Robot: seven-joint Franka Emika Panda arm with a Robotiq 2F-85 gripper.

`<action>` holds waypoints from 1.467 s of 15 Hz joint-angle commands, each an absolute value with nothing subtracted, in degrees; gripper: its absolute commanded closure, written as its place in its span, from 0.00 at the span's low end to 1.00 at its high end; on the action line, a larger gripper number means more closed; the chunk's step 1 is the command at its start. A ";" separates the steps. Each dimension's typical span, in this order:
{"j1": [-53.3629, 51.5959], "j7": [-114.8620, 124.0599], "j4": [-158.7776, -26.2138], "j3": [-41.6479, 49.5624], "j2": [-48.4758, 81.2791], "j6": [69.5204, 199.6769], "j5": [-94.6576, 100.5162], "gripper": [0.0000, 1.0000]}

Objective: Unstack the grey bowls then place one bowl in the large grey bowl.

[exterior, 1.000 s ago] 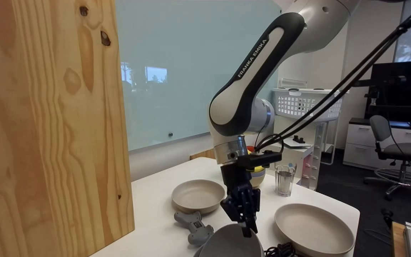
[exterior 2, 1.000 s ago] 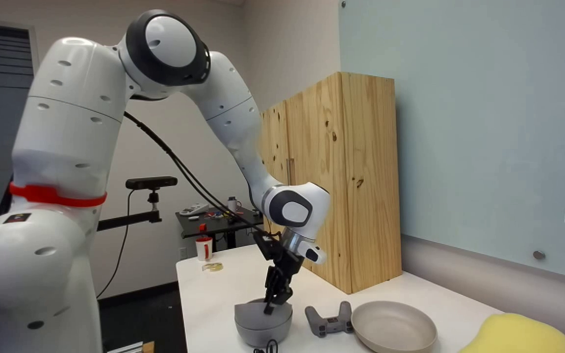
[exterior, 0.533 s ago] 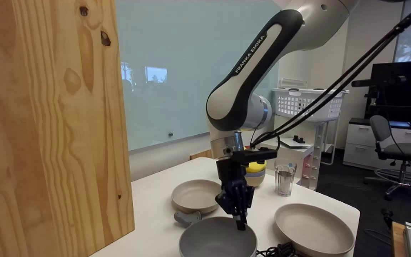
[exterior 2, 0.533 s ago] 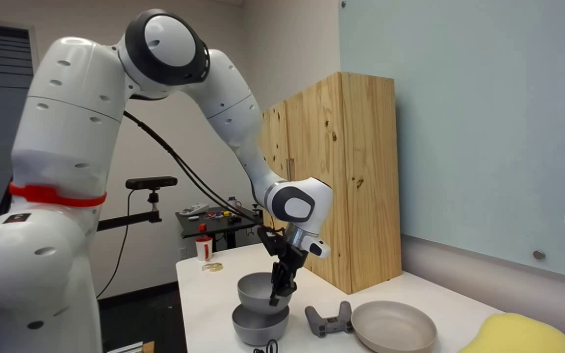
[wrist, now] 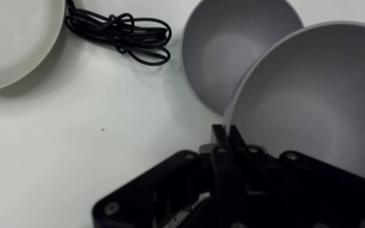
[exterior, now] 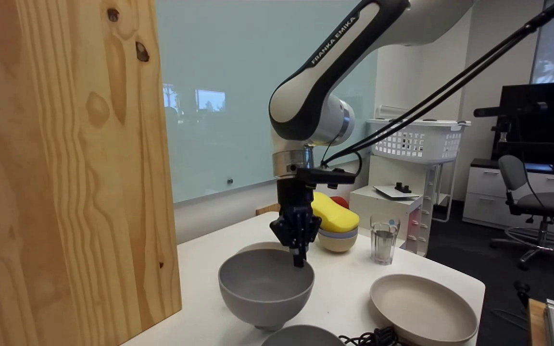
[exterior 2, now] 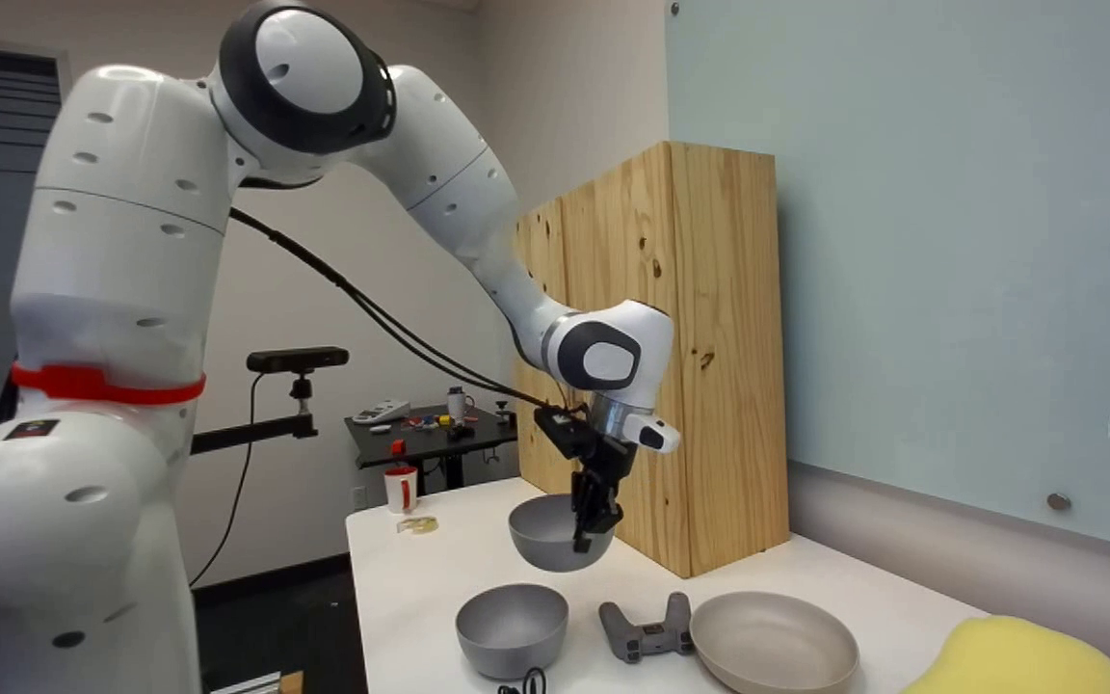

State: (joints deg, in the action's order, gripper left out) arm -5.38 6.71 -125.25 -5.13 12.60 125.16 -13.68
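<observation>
The tool [wrist: 226, 128] was pinched tight on the rim of the raised grey bowl [exterior: 266, 288], pressing its wall from inside and out, and held it mouth up above the desk [exterior 2: 415, 593]. The standing grey bowl [exterior 2: 512, 631] sat upright on the desk, lower down and apart from it. Just beside the standing grey bowl lay a game controller [exterior 2: 649, 632], and past that the shallow taupe bowl [exterior 2: 775, 641]; whether those two touched I couldn't tell. On the opposite side of the standing grey bowl, a strip of white desk ran to the edge. A bundled black cable [wrist: 128, 34] lay near the standing grey bowl, with the wide beige bowl [exterior: 423, 307] beyond it, and a broad stretch of desk reached from them toward the tool. The knotty wooden cabinet [exterior 2: 651, 386], in an exterior view, rose behind the standing grey bowl.
</observation>
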 commanded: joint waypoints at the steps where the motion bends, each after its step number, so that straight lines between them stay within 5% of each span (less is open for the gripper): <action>1: -3.83 7.51 -124.60 -2.98 10.75 123.57 -10.91 0.99; 22: 4.72 5.67 -98.29 3.88 24.62 113.58 -6.69 0.99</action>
